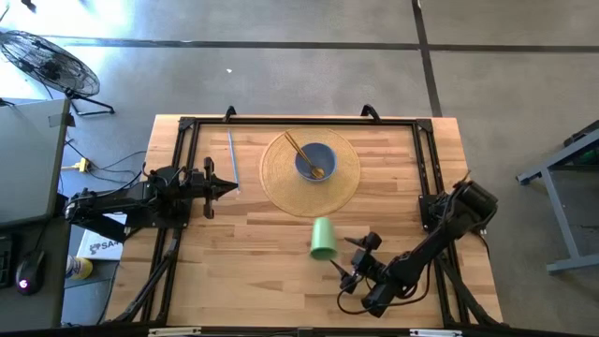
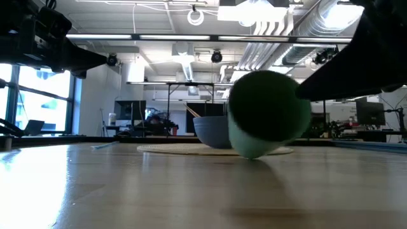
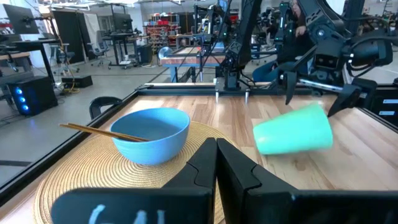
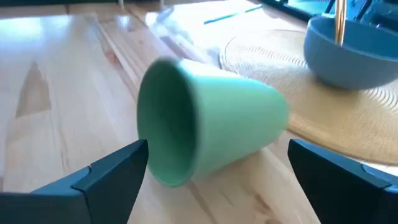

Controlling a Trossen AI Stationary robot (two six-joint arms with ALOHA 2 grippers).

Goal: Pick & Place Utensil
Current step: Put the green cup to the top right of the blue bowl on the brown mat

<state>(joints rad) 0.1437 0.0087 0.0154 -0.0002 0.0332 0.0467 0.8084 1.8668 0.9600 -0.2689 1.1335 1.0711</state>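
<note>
Cup lies tipped, mouth toward the spread right tool; left tool clenched empty.

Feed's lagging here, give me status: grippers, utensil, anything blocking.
Right gripper open, facing tipped green cup, not touching. Left gripper shut, empty, left of mat. Utensils in blue bowl. Cup lies at mat's edge.

Overhead looks straight down, low camera level across; all share the green cup.
</note>
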